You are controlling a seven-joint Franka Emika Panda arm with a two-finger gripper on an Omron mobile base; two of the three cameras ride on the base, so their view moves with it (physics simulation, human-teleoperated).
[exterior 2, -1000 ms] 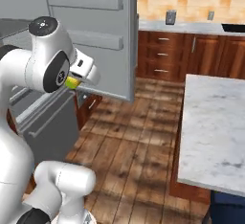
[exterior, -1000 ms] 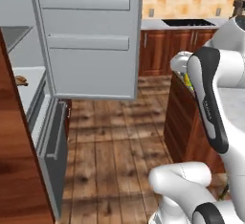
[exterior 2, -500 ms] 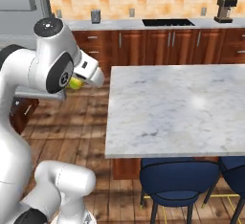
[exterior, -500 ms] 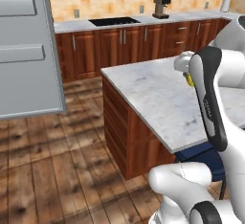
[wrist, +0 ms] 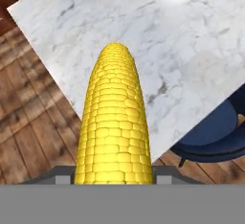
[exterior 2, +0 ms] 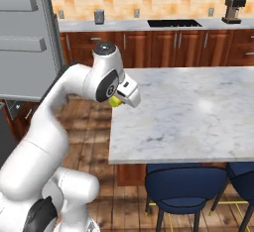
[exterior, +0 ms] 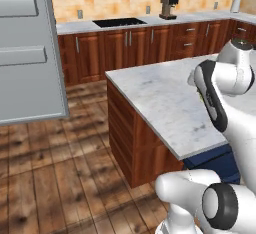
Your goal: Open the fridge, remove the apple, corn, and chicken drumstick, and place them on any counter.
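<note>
A yellow corn (wrist: pixel 115 122) cob runs up the middle of the hand view, and my gripper (exterior 2: pixel 120 98) is shut on its lower end. From the right base view the corn (exterior 2: pixel 115 101) shows as a yellow-green bit under the hand, held over the near left corner of the counter (exterior 2: pixel 198 112). Its white marble top (wrist: pixel 182 41) lies below the cob, with its edge and wooden floor to the left. The fridge (exterior: pixel 27 53) door stands open at the left, also the grey fridge (exterior 2: pixel 25 37) panel at the far left. The apple and the chicken drumstick are out of view.
Blue stools (exterior 2: pixel 183 186) stand tucked under the island's near side. A wall counter with a black cooktop (exterior: pixel 119 22) and a coffee machine (exterior: pixel 169 7) runs along the back. Wooden floor lies between the fridge door and the island base (exterior: pixel 135 148).
The whole picture has swung from the open fridge to the island, so the base has moved. The corn has stayed in my gripper throughout.
</note>
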